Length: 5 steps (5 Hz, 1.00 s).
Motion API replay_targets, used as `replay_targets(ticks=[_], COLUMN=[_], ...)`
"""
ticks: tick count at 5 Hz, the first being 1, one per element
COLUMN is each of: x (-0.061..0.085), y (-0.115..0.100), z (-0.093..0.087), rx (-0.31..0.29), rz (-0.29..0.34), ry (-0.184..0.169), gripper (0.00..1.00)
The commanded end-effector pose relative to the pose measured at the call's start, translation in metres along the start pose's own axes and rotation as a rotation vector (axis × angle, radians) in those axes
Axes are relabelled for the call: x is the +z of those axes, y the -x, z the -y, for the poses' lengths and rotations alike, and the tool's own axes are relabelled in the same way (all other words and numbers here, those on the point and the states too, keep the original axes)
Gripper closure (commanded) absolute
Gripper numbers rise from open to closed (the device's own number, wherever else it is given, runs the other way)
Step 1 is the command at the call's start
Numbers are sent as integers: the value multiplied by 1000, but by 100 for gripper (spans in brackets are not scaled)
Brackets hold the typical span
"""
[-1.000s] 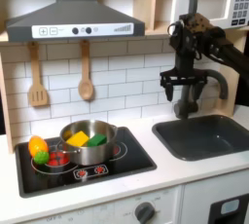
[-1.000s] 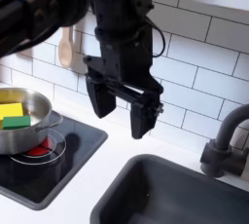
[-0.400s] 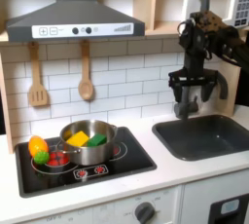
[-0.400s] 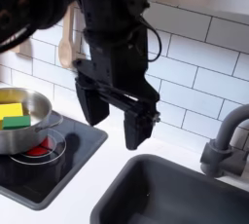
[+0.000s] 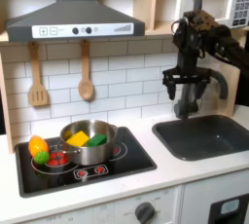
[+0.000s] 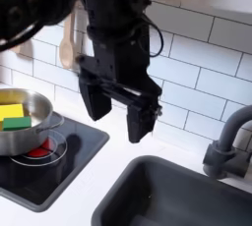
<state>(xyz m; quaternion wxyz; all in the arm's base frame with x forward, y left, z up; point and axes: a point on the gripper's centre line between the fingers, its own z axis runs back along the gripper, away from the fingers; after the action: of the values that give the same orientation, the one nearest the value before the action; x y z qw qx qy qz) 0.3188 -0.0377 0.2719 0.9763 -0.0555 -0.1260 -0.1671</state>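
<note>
White counter [image 6: 94, 186], tool [image 6: 116, 109] pointing down, seemingly empty

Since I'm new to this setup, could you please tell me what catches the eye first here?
The black end effector hangs open and empty above the white counter, between the stove and the sink. In the first exterior view, a metal pot of colourful toy food sits on the stove.
</note>
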Motion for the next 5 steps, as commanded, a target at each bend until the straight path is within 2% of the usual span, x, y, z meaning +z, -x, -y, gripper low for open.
replay_targets(ticks=[1, 5], x=[-1, -6], y=[-15, -35], z=[-14, -23], rx=[17, 35], rz=[12, 11], ry=[-10, -7], gripper=[0, 0])
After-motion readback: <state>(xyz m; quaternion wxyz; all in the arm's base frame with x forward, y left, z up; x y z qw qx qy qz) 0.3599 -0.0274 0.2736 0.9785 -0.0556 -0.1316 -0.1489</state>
